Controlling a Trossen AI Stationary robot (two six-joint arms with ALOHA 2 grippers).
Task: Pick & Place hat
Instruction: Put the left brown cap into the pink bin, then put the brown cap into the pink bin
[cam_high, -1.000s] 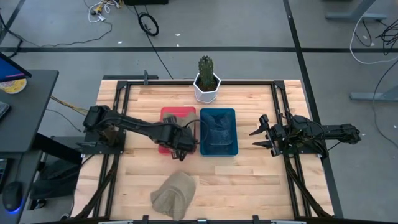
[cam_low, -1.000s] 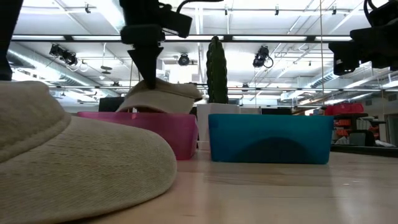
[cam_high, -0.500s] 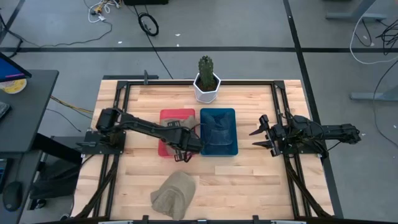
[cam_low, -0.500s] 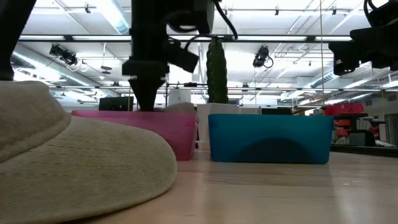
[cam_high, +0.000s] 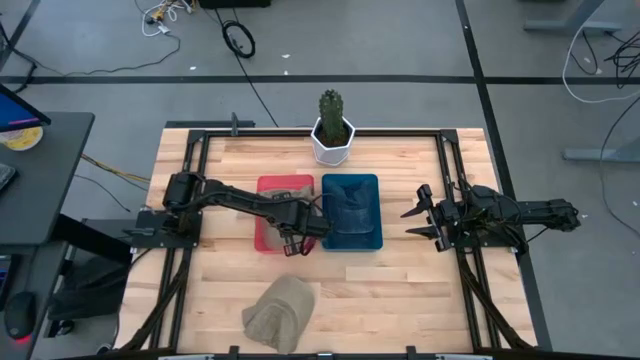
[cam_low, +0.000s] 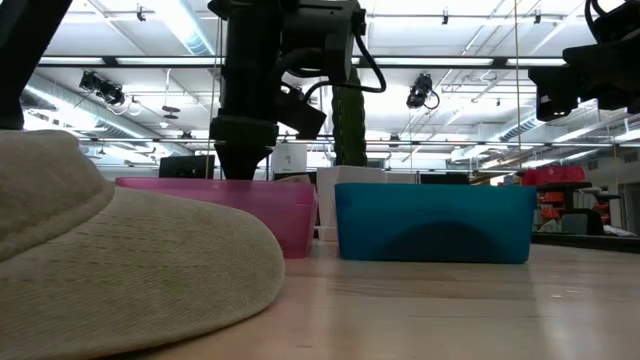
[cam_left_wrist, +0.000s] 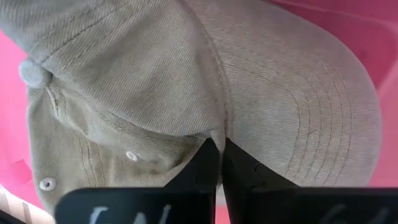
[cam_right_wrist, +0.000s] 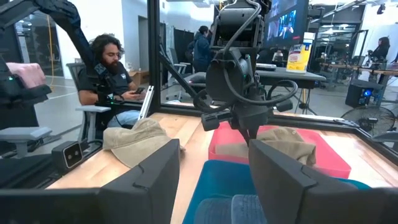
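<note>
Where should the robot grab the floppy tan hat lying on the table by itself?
Probably the tan cloth cap is best pinched from above at its soft crown edge or brim. It lies slumped on the wooden table with open space around it, so the folds give the fingers something to close on.

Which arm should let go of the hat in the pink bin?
The left. Its end effector is shut on the hat, low in the pink bin. The right end effector hangs open beyond the blue bin, holding nothing.
</note>
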